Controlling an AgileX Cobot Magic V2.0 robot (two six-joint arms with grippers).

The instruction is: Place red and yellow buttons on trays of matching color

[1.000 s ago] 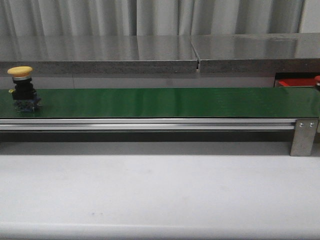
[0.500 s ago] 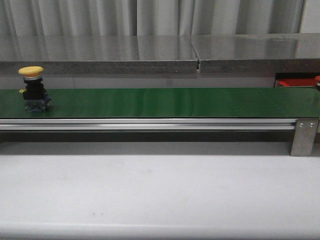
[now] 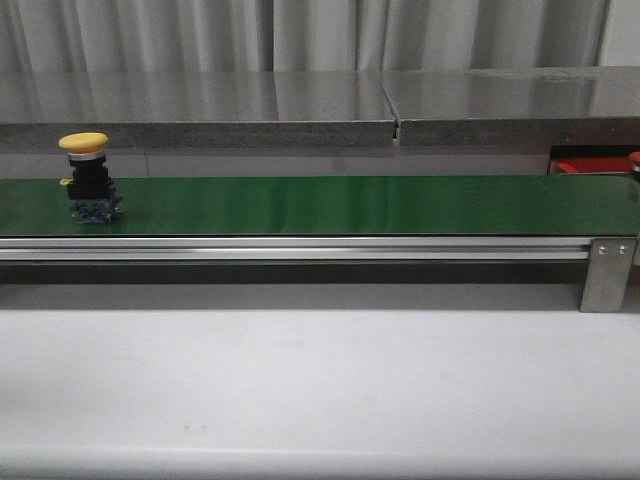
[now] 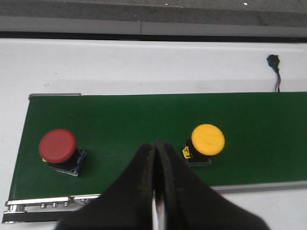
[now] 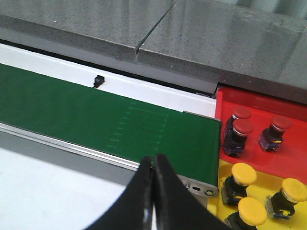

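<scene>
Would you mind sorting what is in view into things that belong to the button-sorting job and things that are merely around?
Belongs to the job:
- yellow button on the belt
- red button on the belt
- red tray, three red buttons in it
- yellow tray, yellow buttons in it

Merely around:
- green belt
- grey counter
- small black sensor

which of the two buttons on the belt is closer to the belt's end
The red button. In the left wrist view it sits by the end of the green belt; the yellow button stands farther along it.

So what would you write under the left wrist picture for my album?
Shut left gripper hovers above the green belt, between a red button and a yellow button.
</scene>
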